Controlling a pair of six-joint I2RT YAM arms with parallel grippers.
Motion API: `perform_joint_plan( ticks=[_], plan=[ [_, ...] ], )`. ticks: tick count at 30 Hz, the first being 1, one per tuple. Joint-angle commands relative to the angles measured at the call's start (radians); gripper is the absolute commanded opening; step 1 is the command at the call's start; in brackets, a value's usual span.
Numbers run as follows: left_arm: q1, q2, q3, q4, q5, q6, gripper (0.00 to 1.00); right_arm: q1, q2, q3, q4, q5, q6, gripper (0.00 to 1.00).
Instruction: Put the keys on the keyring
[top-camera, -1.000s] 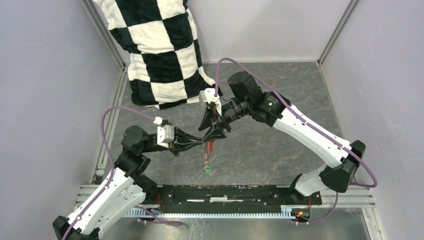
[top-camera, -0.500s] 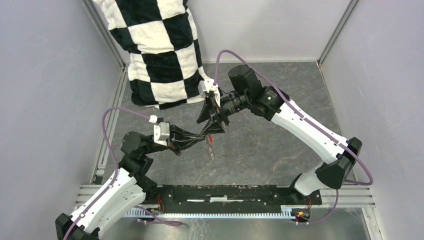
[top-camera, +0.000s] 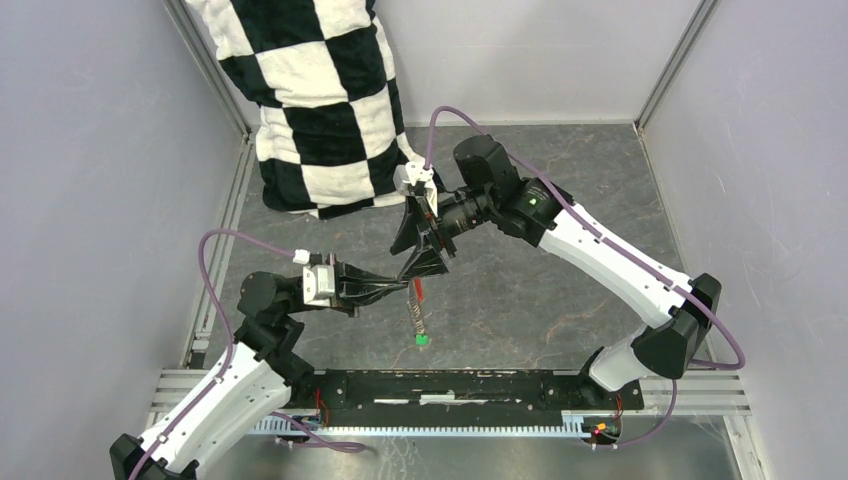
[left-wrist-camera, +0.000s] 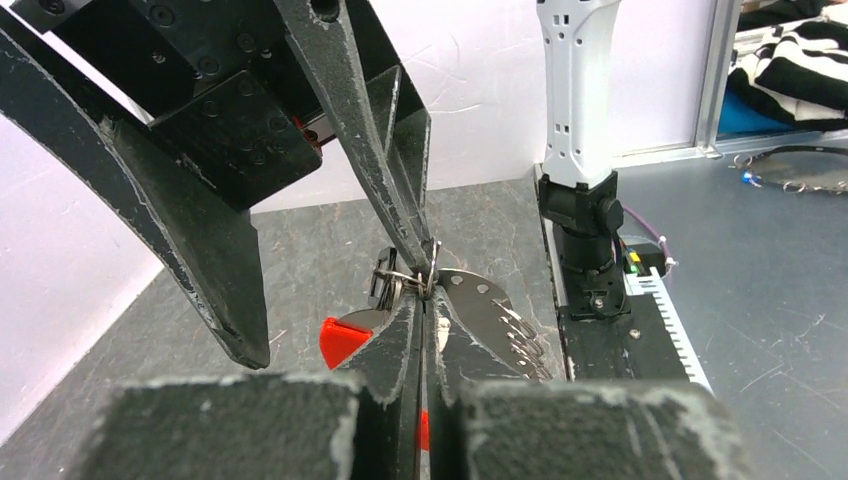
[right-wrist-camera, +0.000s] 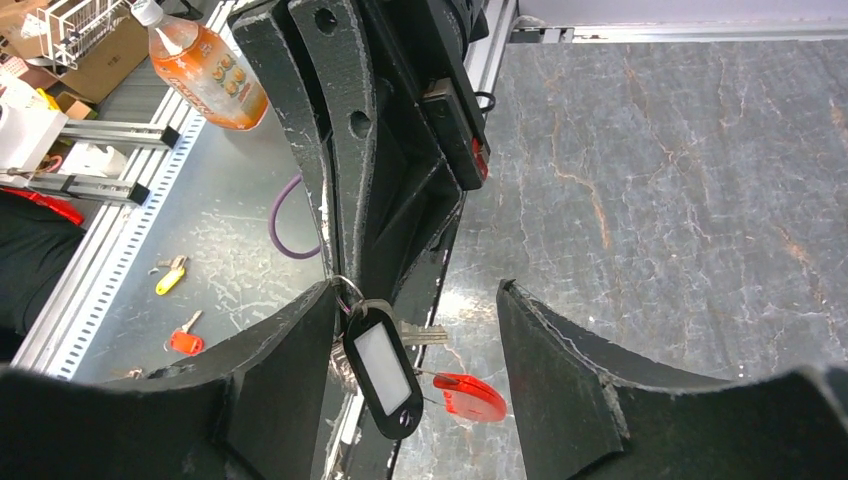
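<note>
Counter (top-camera: 530, 310): dark veined slab, walled on three sides. The work goes on in the air above its middle, not on it.
Checkered blanket (top-camera: 320, 100): black and white, upper left of the top view, well apart from the work.
Right arm (top-camera: 600, 250): reaches in from the lower right, wrist turned toward frame centre.
Left arm (top-camera: 235, 370): comes up from the lower left, lying low and pointing right, so the two arms meet tip to tip.
Right gripper (right-wrist-camera: 415, 295): fingers spread wide. One tip is at the keyring (top-camera: 417, 300); the other is off to the side, gripping nothing. Judged to be guiding, not holding.
Left gripper (left-wrist-camera: 424, 305): fingers pressed together, pinching the keyring's thin wire loop at their tips. Judged to act as a vise, holding the loop steady and off the counter so the dangling parts drop clear.
Keyring: centre of the top view, just below where the two grippers meet, hanging from the left fingers.
Strip (top-camera: 419, 320): grey-brown, runs down-frame from the loop.
Red piece (right-wrist-camera: 474, 397): curved plastic below the loop, lower centre of the right wrist view.
Black tag (right-wrist-camera: 378, 372): white label faces the camera. It hangs at the loop against the finger at the left of the right wrist view, with a small metal key (right-wrist-camera: 425, 336) just beside it. Cannot tell whether it is fully threaded.
Green tag (top-camera: 423, 340): just past the strip's end. Cannot tell whether it hangs or lies on the counter.
Step in hand (judgement): seating a key on the loop.
Risk (judgement): the thin loop could twist out of the pinch if pushed sideways.
</note>
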Motion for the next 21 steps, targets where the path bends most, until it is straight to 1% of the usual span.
perform_joint_plan(
  ticks=[1, 9, 13, 17, 21],
  plan=[
    [-0.014, -0.034, 0.011, 0.068, 0.048, 0.121, 0.02, -0.011, -0.010, -0.025, 0.043, 0.064, 0.025, 0.66],
    [-0.013, -0.065, 0.001, 0.017, 0.057, 0.242, 0.02, -0.017, -0.038, -0.082, 0.136, 0.052, 0.103, 0.66],
    [-0.014, -0.070, 0.001, 0.013, 0.056, 0.263, 0.02, -0.023, -0.048, -0.110, 0.173, 0.048, 0.127, 0.66],
    [-0.014, -0.070, 0.003, 0.007, 0.062, 0.275, 0.02, -0.031, -0.069, -0.139, 0.256, 0.040, 0.204, 0.66],
    [-0.013, -0.070, 0.006, -0.004, 0.065, 0.281, 0.02, -0.036, -0.069, -0.142, 0.284, 0.035, 0.225, 0.67]
  ],
)
